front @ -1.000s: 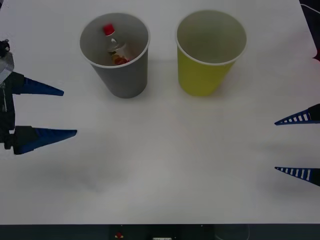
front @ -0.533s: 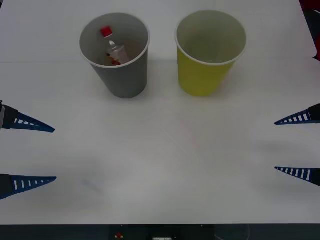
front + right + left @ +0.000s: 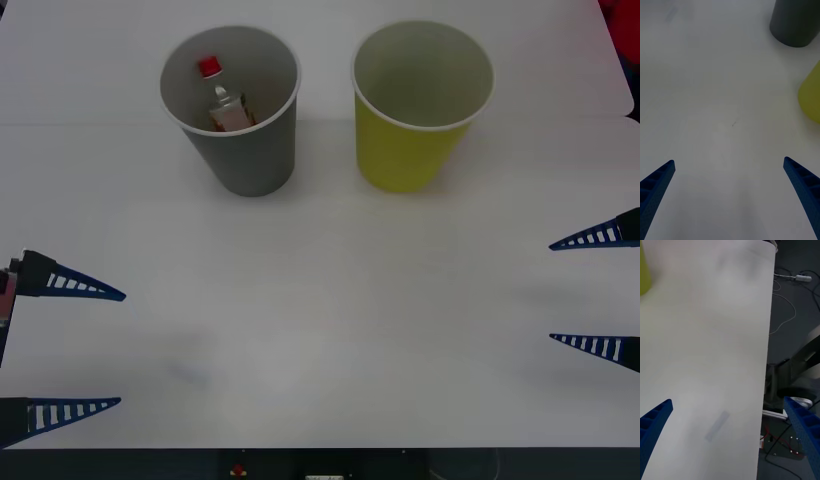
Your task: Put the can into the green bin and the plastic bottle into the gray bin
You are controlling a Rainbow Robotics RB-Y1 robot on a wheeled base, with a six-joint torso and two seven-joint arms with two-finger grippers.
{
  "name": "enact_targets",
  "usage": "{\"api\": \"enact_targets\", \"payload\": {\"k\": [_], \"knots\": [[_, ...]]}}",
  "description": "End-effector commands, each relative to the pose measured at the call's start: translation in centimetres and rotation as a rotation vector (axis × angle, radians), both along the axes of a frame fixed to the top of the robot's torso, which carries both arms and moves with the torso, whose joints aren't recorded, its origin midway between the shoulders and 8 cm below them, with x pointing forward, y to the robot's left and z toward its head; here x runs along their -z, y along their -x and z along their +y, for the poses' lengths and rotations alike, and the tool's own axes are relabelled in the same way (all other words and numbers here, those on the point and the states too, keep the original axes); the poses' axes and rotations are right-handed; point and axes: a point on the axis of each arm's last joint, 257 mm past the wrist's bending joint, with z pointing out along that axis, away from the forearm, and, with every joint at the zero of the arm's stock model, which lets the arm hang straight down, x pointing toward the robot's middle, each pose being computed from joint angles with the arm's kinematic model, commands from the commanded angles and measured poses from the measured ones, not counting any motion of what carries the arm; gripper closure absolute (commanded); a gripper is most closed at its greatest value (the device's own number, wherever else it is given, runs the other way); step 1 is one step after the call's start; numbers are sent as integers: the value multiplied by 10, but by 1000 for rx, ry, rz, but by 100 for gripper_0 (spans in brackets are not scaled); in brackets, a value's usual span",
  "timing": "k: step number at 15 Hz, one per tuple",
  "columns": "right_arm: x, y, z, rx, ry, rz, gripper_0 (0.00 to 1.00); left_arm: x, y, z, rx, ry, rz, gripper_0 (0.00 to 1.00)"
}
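Inside the gray bin (image 3: 243,150) the bottle (image 3: 222,98) leans, its lower part hidden. Green bin's (image 3: 410,150) bottom is unseen. Both grippers, left (image 3: 75,350) and right (image 3: 590,292), rest open, empty, over the desk (image 3: 330,300).

Count on the table (image 3: 330,300): 2 cups, 1 bottle.
1 gray bin (image 3: 245,150), 1 green bin (image 3: 405,150), 1 plastic bottle (image 3: 222,98).

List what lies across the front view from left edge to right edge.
left gripper, open at the table's near left → gray bin with the plastic bottle inside → green bin → right gripper, open at the right edge. All over the white table.
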Motion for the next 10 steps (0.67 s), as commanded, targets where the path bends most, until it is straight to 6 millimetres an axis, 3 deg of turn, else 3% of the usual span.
{"api": "enact_targets", "payload": {"k": [1,7,10], "knots": [[0,0,0,0,0,0,0,7,-10,3,29,1,-24,0],[0,0,0,0,0,0,0,14,-33,11,135,-21,-82,0],[0,0,0,0,0,0,0,18,-33,17,198,-45,-107,0]]}}
